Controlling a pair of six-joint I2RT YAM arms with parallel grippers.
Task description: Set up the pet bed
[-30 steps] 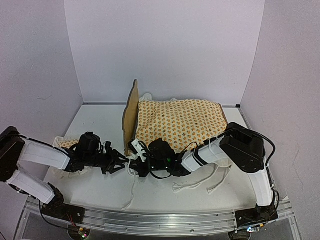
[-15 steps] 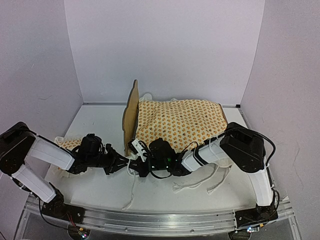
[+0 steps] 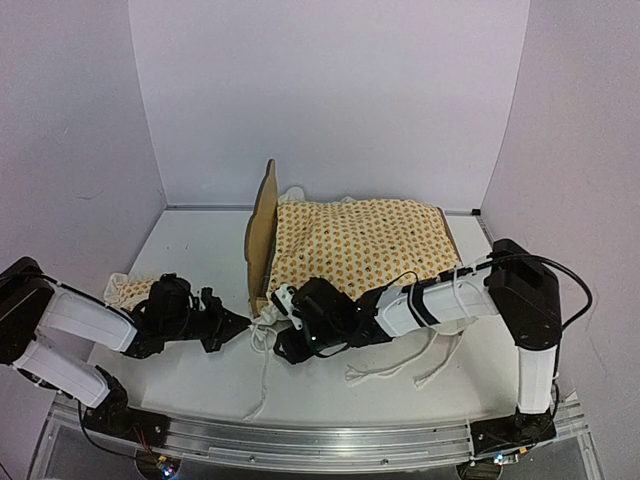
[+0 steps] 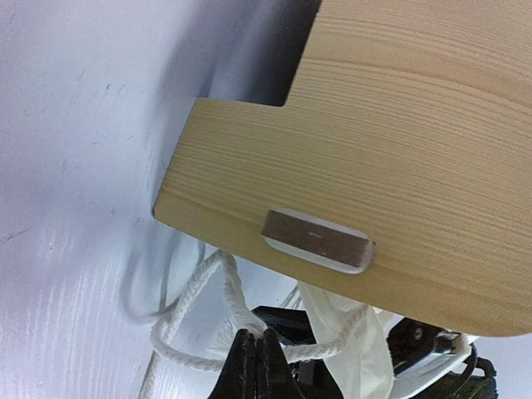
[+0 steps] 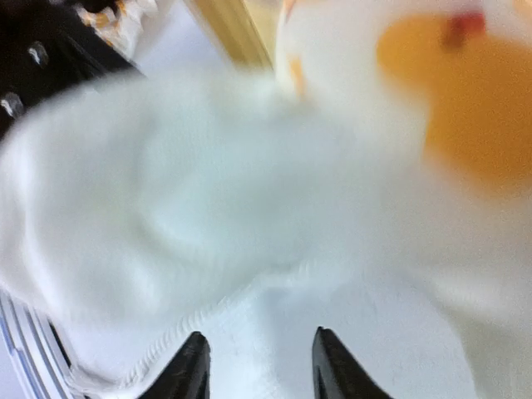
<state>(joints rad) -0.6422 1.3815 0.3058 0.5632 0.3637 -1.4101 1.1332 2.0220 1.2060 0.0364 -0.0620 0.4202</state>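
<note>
My left pincer [image 4: 254, 362] is pressed together at the white tie cord [image 4: 193, 289], beside the pet bed [image 3: 262, 232] headboard's near corner. My right pincer [image 5: 259, 370] is spread at the white ruffle [image 5: 208, 216]. Bed sits mid-counter [image 3: 200, 250].

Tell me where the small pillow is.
Top view: the small pillow lies on the table at far left, partly hidden behind the left arm, left of the pet bed headboard.

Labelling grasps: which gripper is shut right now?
The left gripper: fingertips pressed together by the white cord. The right gripper stands open over white fabric.
</note>
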